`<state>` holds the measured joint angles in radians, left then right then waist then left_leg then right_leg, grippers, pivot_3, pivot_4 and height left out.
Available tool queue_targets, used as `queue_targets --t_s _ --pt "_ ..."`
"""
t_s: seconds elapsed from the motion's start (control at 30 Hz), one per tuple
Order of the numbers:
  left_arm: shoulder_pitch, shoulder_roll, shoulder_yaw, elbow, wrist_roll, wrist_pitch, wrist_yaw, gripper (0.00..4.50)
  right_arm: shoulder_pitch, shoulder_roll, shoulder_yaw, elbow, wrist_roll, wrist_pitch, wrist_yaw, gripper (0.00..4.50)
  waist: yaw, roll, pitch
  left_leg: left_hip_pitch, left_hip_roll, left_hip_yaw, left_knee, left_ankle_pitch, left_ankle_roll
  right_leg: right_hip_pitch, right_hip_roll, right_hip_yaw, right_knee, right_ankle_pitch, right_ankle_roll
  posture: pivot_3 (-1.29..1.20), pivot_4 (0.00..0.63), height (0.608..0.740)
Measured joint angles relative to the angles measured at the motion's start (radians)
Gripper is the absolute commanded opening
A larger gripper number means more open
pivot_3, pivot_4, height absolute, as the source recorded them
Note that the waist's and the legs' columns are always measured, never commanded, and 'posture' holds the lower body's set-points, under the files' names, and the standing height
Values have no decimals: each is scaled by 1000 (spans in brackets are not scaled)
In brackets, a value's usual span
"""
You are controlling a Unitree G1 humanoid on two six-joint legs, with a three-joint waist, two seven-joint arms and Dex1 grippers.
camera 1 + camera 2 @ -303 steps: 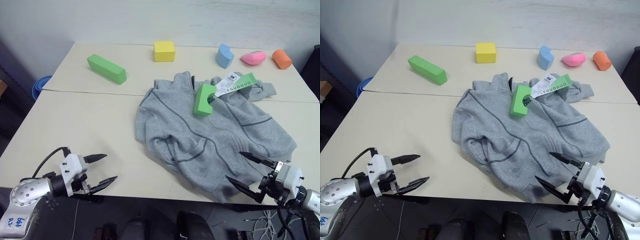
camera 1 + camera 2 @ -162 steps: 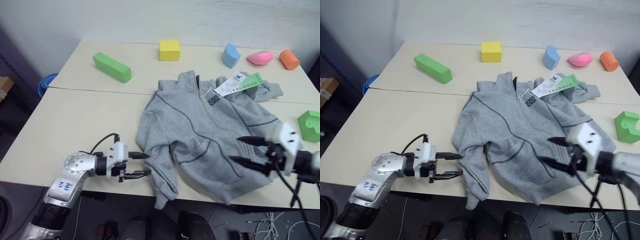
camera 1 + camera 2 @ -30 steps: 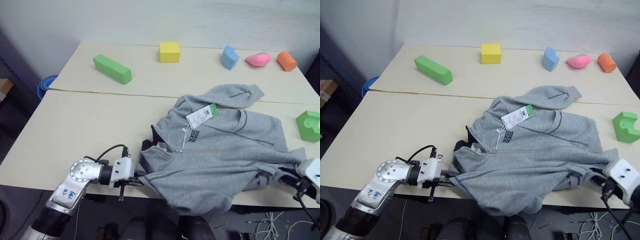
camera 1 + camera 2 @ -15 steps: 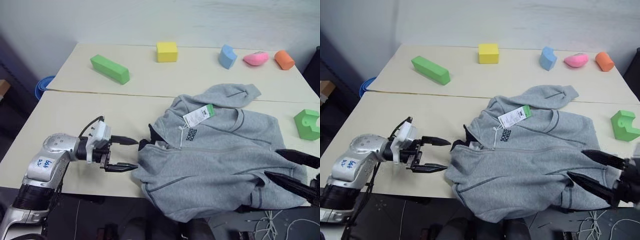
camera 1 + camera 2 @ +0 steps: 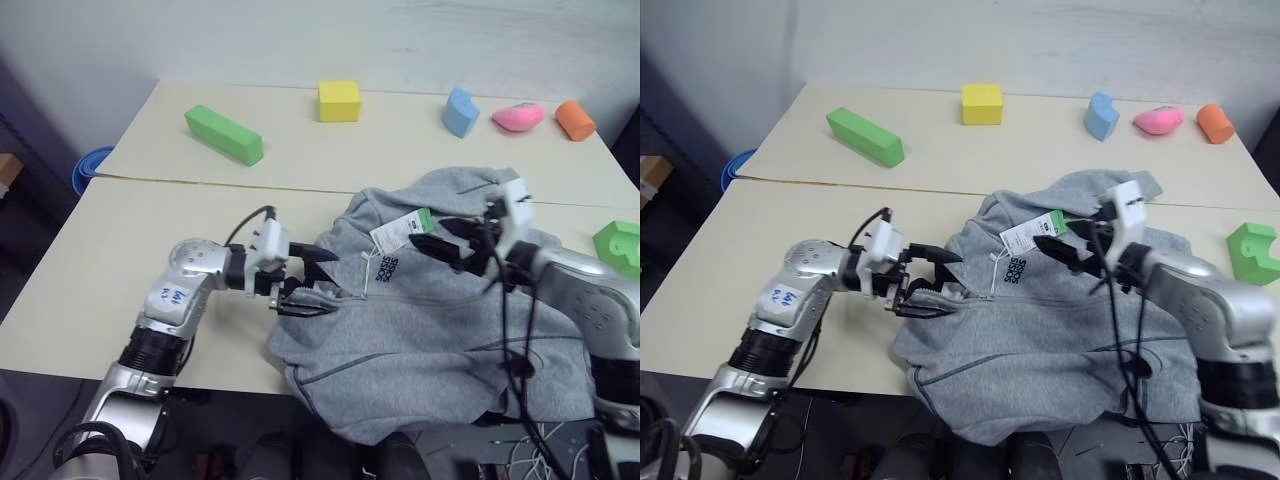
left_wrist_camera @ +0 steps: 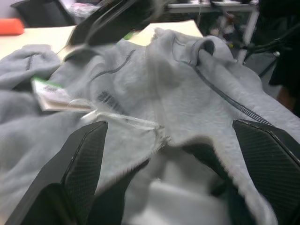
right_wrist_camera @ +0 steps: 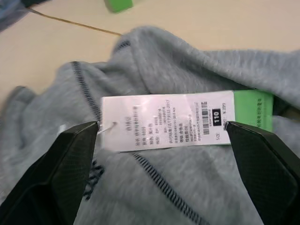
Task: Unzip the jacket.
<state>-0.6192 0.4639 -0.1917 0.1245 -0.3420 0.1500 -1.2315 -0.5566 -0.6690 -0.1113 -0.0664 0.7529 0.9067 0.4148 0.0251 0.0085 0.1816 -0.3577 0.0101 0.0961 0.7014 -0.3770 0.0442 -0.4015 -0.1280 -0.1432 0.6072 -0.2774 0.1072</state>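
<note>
Beige surface [image 5: 150, 230] carries jacket [image 5: 450, 330], front up, near right front edge. Zip appears closed along front; unzipping judged not yet started (pull not gripped). Left tool [image 5: 305, 283] spread wide, level at collar opening. Right tool [image 5: 450, 247] spread wide above hang tag [image 7: 164, 119], holding nothing.

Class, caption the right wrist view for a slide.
Open right gripper hovers over the jacket's hang tag.
</note>
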Motion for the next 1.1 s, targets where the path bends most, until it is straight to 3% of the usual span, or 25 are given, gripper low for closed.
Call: queue_targets --t_s 0.2,0.47,0.77,0.9,1.1 --pt "5 -35 -19 93 94 -116 45 4483 -120 70 -11 214 -37 122 -42 4500 -2 0 0 -13 0 -1 3 0 1 -12 -1 -2 4 0 0 0 150 740" --pt "5 -71 -20 159 141 -177 108 4483 -191 163 -104 347 9 274 -24 4500 -7 0 0 -12 0 0 5 1 1 -12 -1 -2 5 0 1 0 150 740" --pt "5 -103 -23 197 168 -188 128 4483 -253 299 -190 551 -1 118 35 4500 -17 0 0 -12 0 -1 5 1 1 -12 -1 -2 6 0 1 0 150 740" --pt "6 -99 -22 201 175 -195 129 4500 -254 299 -194 578 -9 75 93 3539 -23 0 0 -12 0 -1 5 1 1 -12 -2 -2 6 0 1 0 150 740" --pt "4 -99 -21 200 179 -194 133 4500 -199 255 -162 468 -17 70 198 1556 -25 0 0 -13 -1 -2 5 1 1 -12 -2 -3 6 1 1 0 150 740"
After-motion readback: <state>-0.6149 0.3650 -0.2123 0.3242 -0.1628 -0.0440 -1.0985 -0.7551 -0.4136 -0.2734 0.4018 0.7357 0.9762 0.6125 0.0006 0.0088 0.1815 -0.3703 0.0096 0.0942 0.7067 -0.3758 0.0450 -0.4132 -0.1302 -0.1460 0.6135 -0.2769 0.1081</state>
